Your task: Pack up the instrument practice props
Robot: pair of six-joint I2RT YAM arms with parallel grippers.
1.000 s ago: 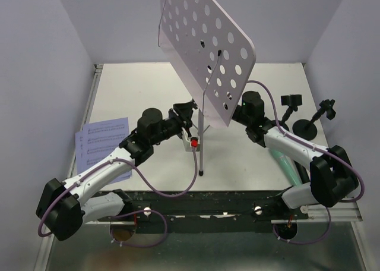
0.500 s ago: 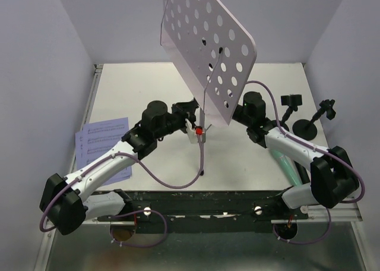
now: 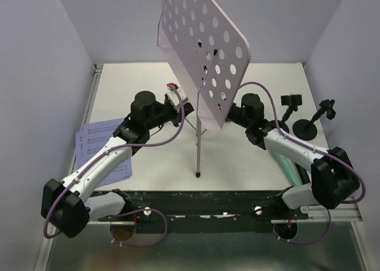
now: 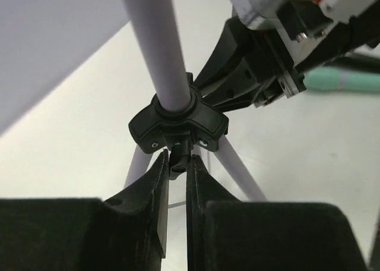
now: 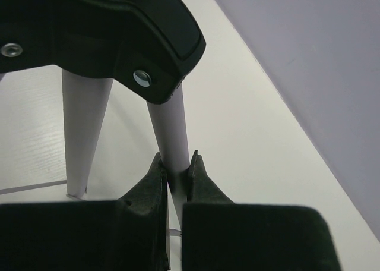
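Left fingers pinch black hub knob; right fingers clamp leg of lilac perforated music rack

Left gripper narrowed, turned in place at hub knob; music rack nudged left.

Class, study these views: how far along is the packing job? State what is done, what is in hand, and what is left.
Done: nothing looks packed. In hand: the left gripper pinches the hub knob of the rack, which stands unfolded; the right gripper clamps a leg. Left: folding the rack, then the pages, the mint microphone and the holders, all loose on the table.
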